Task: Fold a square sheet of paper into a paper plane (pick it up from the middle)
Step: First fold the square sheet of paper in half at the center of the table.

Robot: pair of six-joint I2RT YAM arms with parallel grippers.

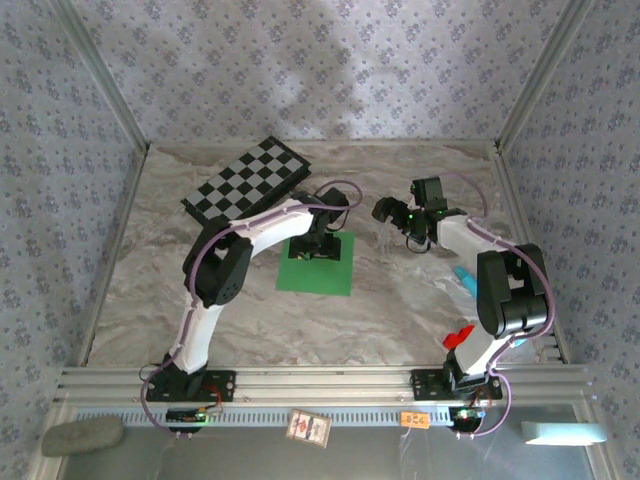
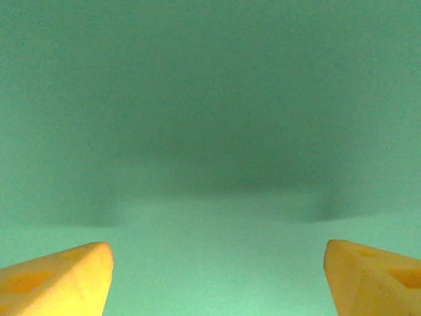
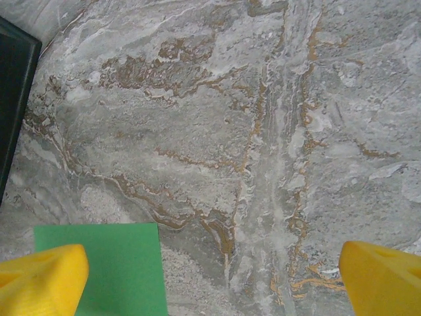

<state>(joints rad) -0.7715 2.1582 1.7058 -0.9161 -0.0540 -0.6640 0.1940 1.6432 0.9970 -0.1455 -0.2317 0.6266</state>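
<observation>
Marble-patterned bench point(image 1: 400, 320), grey with brown veining, enclosed by floral-papered walls on the left, far and right sides. Green paper point(image 1: 315, 278) lies flat near the middle of the bench, slightly left of centre; its outline reads as roughly square, and no creases can be made out from the top view. Left pincer point(image 1: 318, 248) sits over the far part of the sheet. In the left wrist view its yellow fingertips point(image 2: 72, 276) stand spread wide, with unbroken green paper point(image 2: 210, 131) across the gap between them; nothing is pinched. Whether the tips touch the sheet: cannot tell. Right pincer point(image 1: 392, 236) is just right of the paper and over bare bench, spread and empty. In its wrist view the tips point(image 3: 46, 280) frame marble, with one corner of the sheet point(image 3: 118, 263) beside the left tip. Checkered board point(image 1: 248, 180) lies far-left of the paper, apart from it.
</observation>
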